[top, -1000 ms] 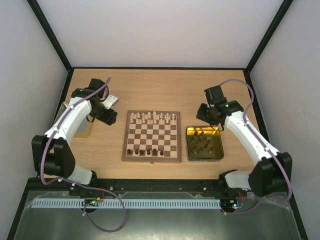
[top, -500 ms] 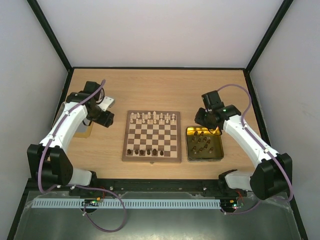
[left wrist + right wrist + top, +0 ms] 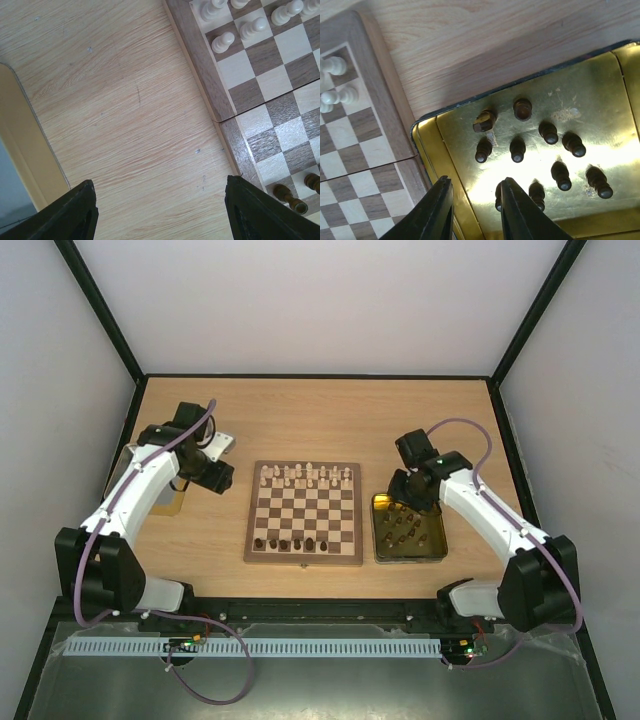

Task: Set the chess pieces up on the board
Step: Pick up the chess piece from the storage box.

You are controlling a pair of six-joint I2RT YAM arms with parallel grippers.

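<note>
Gold tray (image 3: 600, 100), dk pieces (image 3: 517, 149) inside

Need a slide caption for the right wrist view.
Right hand poised over a gold tray of dark pieces, beside the board.

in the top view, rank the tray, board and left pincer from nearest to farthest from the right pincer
1. tray: right side, directly under the right pincer.
2. board: centre, just left of the tray.
3. left pincer: far left, beyond the board.
</note>
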